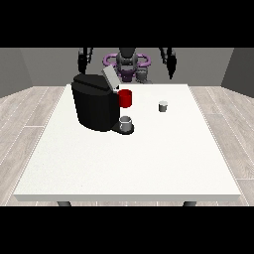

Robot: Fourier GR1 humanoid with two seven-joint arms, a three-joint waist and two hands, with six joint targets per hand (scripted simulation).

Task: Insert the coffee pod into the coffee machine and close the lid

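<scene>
Near the worktop's (pixel 124 163) far edge, both hands are hanging, holding nothing.
The hand at the view's right (pixel 171 63) is well clear of the coffee pod; its fingers' state, and those of the hand at the view's left (pixel 83 60), I cannot tell; the coffee machine's (pixel 94 101) lid (pixel 110 78) is standing open.

Machine (pixel 94 106) on table (pixel 149 163), left of centre, lid (pixel 110 78) tilted up. Cup (pixel 126 124) on its tray at front right (the machine's red pod holder just above). Pod (pixel 162 106) on table, well right of machine. Robot (pixel 127 63) behind table.
</scene>
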